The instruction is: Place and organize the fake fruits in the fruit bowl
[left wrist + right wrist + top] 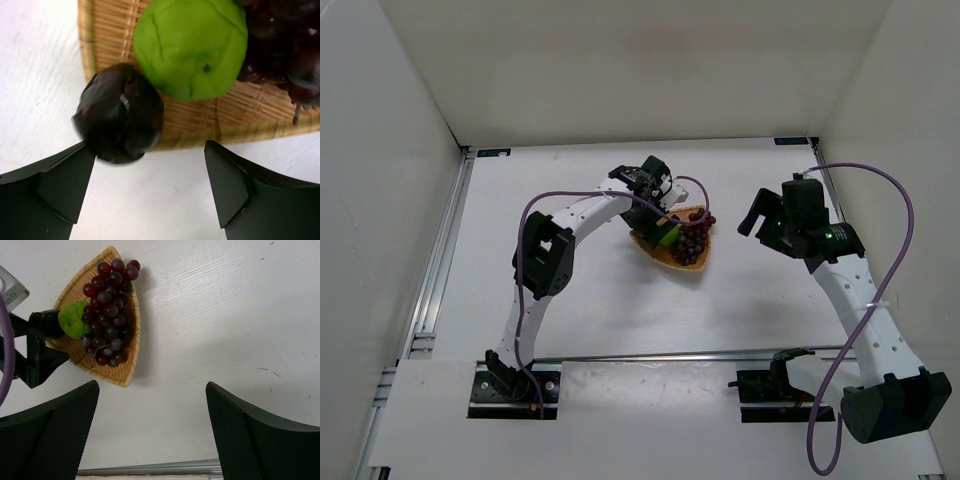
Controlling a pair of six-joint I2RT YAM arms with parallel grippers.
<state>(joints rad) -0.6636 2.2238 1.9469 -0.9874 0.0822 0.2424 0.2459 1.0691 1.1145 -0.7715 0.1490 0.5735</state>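
The tan wicker fruit bowl (pixel 692 264) lies mid-table. The green apple (pixel 192 45) and the dark red grape bunch (pixel 285 45) lie in it. They also show in the top view, apple (pixel 668 236) and grapes (pixel 694 236). My left gripper (pixel 150 185) is open just over the bowl's left rim (pixel 90 45). The dark plum (pixel 120 120) sits at that rim, beside the apple, against my left fingertip (pixel 65 175), slightly blurred. My right gripper (pixel 152 430) is open and empty, to the right of the bowl (pixel 127 367).
White walls enclose the table on three sides. A metal rail (pixel 440 250) runs along the left edge and another (pixel 700 355) crosses near the arm bases. The right arm's purple cable (pixel 895 230) loops at the right.
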